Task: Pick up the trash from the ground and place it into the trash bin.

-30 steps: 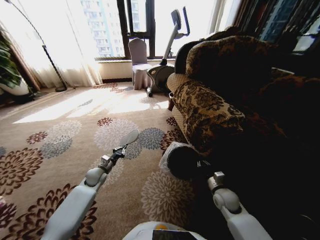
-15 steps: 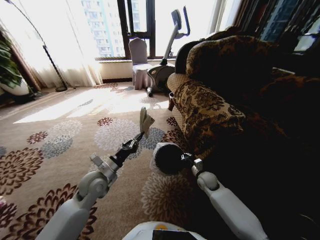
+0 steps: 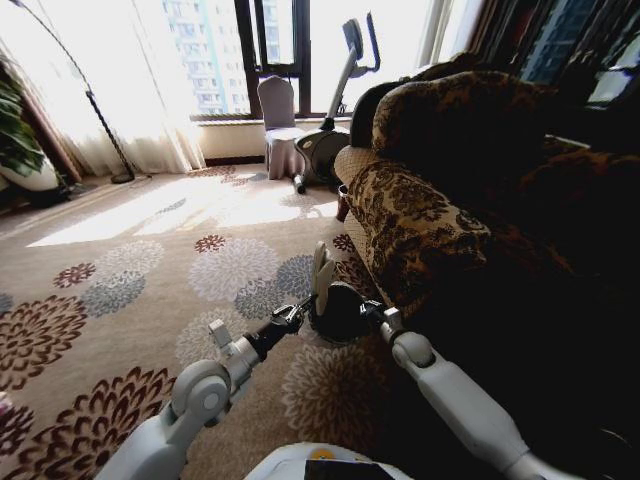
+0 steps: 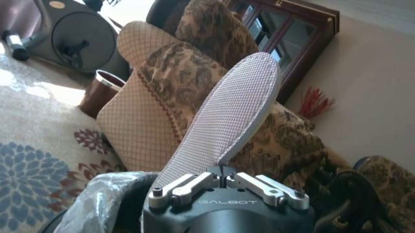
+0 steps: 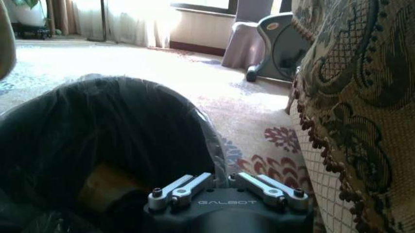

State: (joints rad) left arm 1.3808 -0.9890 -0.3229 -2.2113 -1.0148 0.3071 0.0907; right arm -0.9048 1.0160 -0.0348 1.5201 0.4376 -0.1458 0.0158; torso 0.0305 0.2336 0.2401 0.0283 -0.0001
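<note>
The trash bin [image 3: 340, 315], a black bucket lined with a translucent bag, hangs just off the carpet beside the sofa. My right gripper [image 3: 370, 313] is shut on its right rim. My left gripper [image 3: 298, 309] is shut on the lower end of a flat pale oval slipper [image 3: 322, 270], which stands upright over the bin's left edge. In the left wrist view the slipper [image 4: 227, 116] rises from the left gripper [image 4: 224, 177], with the bin's bag [image 4: 97, 199] below. In the right wrist view an orange-yellow piece of trash [image 5: 107, 187] lies inside the bin [image 5: 97, 126], left of the right gripper [image 5: 220, 183].
A patterned sofa [image 3: 420, 220] fills the right side. A brown pot [image 3: 343, 203], an exercise bike [image 3: 330, 150] and a covered chair [image 3: 278, 125] stand by the window. A floor lamp [image 3: 100, 130] and a plant [image 3: 18, 150] are at the far left. The flowered carpet [image 3: 130, 290] lies open on the left.
My left arm swung right, carrying the slipper from over the carpet to the bin's edge and tipping it upright. My right arm moved the bin left and slightly forward.
</note>
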